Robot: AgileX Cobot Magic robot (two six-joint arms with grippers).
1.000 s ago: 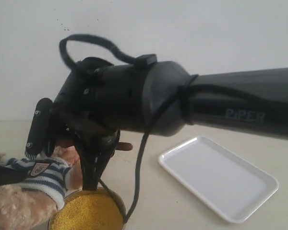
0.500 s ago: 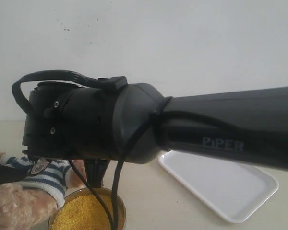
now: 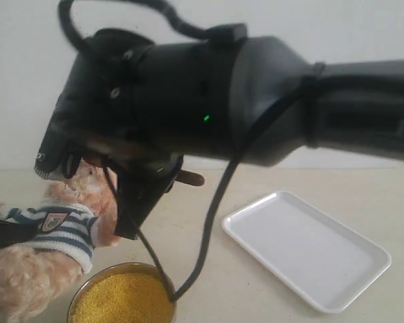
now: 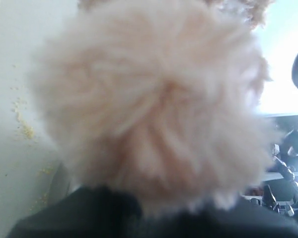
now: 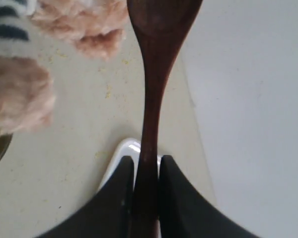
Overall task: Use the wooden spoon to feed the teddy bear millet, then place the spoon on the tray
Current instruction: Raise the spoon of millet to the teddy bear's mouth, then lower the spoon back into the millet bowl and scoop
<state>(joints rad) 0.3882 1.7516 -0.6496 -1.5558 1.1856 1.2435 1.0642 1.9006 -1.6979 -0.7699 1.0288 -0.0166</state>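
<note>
Right gripper [image 5: 146, 166]: you see its jaws pressed onto the thin handle of the wooden spoon [image 5: 156, 74], pinching it.
Spoon's lie: the long axis runs straight out from the jaws, with the oval bowl at the far end, just beside the fur of the teddy bear [image 5: 20, 94]. You cannot tell whether it carries grain.
Left gripper: tan fur fills its camera, and it is pinching the bear.
Millet [image 3: 124, 299]: heaped in the metal bowl [image 3: 97, 272], just below the bear.
Tray [image 3: 310, 249]: well apart from the bear on the right arm's side, its long axis slanting across the table. That arm is nearer and already carries the spoon, so the set-down is probably its job.
Surface: a pale tabletop [image 3: 256, 296] with stray yellow grains [image 5: 108, 91].
Room: a plain white wall [image 3: 323, 27].
</note>
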